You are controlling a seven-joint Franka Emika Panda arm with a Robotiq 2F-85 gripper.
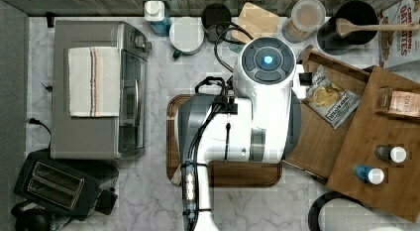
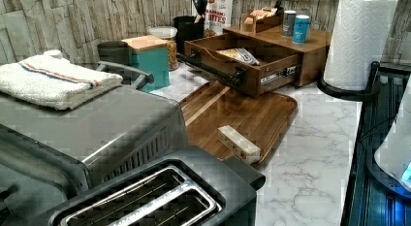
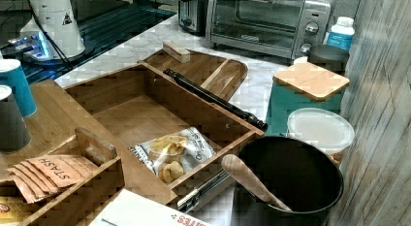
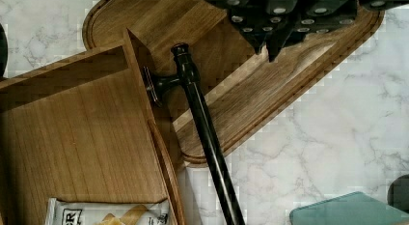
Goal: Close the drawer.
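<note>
**Browns, marble and teal**

The drawer [image 3: 145,114] is medium-brown wood grain with a black bar handle [image 3: 213,99]. The cutting board [image 2: 252,114] is darker brown. White marble counter [image 2: 310,153] with grey veining. Teal canister [image 3: 291,109], pale wooden lid. White towel [image 1: 94,81], red-blue stripes.

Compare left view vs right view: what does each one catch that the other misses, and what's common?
Left view alone: the white paper towel roll on its black stand, the folded white towel with a red stripe on the grey toaster oven, and the black toaster's slots.

Right view alone: the toaster oven's glass front.

Both: the open brown wooden drawer with its black bar handle, the snack bag inside, the black round pot, and the dark wooden cutting board.
</note>
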